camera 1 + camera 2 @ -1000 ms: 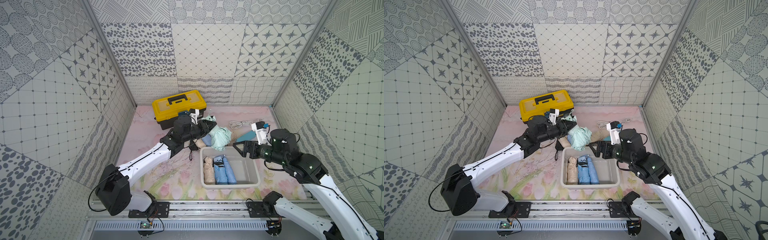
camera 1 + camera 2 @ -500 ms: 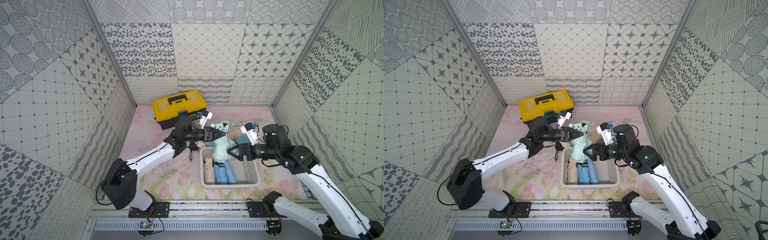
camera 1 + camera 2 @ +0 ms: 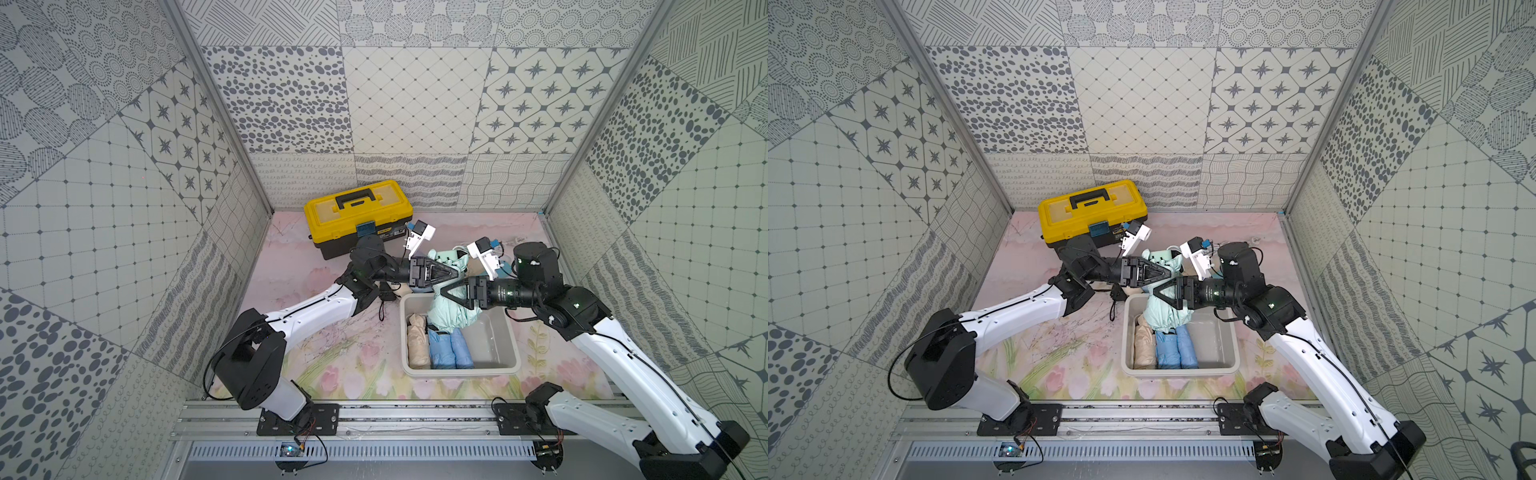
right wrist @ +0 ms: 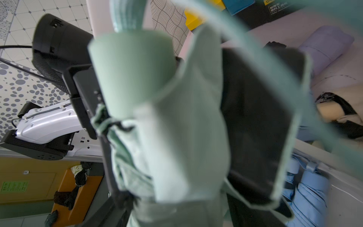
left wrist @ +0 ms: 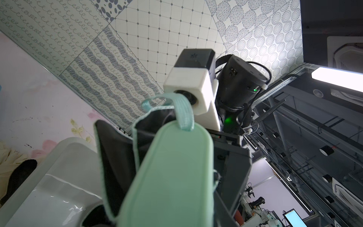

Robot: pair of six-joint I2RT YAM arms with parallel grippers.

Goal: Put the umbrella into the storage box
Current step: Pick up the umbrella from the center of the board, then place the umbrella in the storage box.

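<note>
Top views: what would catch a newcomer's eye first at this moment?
The mint umbrella dangles over the far end of the white box, held by the left pincer, with the right pincer at its fabric. A yellow toolbox stands behind, by the back wall.

The worktop (image 3: 353,361) is a pink sheet printed with flowers. A yellow-and-black toolbox (image 3: 359,208) stands on it at the back left. The white storage box (image 3: 490,336) sits nearer the front, apart from it. A thin black cord (image 3: 381,309) lies just beside the box's left wall.
</note>
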